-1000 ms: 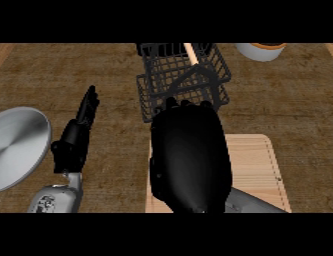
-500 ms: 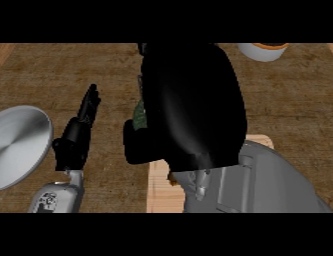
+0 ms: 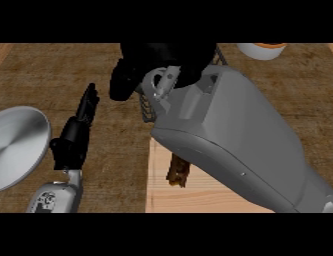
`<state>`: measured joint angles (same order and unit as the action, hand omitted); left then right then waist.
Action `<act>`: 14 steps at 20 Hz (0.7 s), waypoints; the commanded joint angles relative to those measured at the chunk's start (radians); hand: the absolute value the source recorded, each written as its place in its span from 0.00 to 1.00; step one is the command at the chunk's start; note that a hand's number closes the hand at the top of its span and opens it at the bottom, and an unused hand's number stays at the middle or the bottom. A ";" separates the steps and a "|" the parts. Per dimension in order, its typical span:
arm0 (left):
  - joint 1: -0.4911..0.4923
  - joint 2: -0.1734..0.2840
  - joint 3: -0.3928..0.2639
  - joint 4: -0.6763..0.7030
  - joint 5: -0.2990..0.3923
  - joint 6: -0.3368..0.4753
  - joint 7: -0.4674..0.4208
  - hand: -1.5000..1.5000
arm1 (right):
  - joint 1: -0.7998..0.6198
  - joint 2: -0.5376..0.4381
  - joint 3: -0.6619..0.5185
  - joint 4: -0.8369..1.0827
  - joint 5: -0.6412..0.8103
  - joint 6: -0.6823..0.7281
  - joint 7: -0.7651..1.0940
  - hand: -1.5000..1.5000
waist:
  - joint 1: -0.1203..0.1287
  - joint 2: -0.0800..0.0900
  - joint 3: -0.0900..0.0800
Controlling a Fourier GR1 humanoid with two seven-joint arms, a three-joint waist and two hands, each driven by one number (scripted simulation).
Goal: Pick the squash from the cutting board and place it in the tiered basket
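Note:
My right hand (image 3: 165, 60) is at the top middle, its back toward me, fingers curled down over the black wire tiered basket (image 3: 148, 109). Only a few of the basket's wires show under the thumb. The squash is hidden inside the curled hand. My grey right forearm (image 3: 235, 140) crosses the wooden cutting board (image 3: 161, 197) and covers most of it. A small brown piece (image 3: 177, 172) lies on the board beside the forearm; I cannot tell what it is. My left hand (image 3: 73, 137) rests open at the left, fingers straight, holding nothing.
A round silver plate (image 3: 6, 150) lies at the left edge, close to my left hand. A white bowl (image 3: 263, 49) with an orange inside stands at the back right. Dark wooden counter surrounds the board.
My right hand has moved up from the cutting board and forward over the basket, with a greenish bit showing by its thumb half a second ago. The left hand has stayed still.

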<state>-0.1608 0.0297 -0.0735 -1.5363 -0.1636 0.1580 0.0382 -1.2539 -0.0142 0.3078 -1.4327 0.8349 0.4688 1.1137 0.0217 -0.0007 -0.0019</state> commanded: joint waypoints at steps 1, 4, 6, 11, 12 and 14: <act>-0.020 -0.020 -0.015 -0.032 -0.032 0.038 0.045 0.50 | -0.025 0.011 -0.041 0.102 0.047 -0.015 0.050 1.00 | -0.011 0.000 0.001; 0.012 0.011 0.020 0.008 0.015 -0.010 -0.035 0.50 | -0.018 -0.005 -0.033 0.206 0.121 -0.088 -0.045 1.00 | -0.008 0.004 0.001; -0.002 -0.014 -0.022 -0.068 -0.019 0.015 0.071 0.50 | -0.018 -0.040 -0.073 0.198 0.120 -0.052 -0.080 1.00 | -0.012 0.000 0.002; 0.044 -0.021 -0.019 -0.007 -0.019 0.025 -0.032 0.50 | -0.003 -0.001 -0.111 0.322 0.151 -0.102 -0.132 1.00 | -0.010 0.003 0.001; 0.021 -0.001 -0.016 -0.031 -0.016 0.006 0.024 0.50 | 0.024 0.013 -0.179 0.303 0.136 -0.173 -0.061 1.00 | -0.008 0.004 0.002; -0.009 -0.029 -0.050 -0.025 -0.030 0.052 0.043 0.50 | 0.070 0.013 -0.160 0.283 0.083 -0.288 -0.028 0.00 | -0.002 0.004 0.002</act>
<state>-0.1502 0.0114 -0.1003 -1.5608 -0.1862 0.1855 0.0600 -1.2366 -0.0192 0.1750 -1.1673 0.9558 0.3266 0.9927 0.0149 0.0024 -0.0004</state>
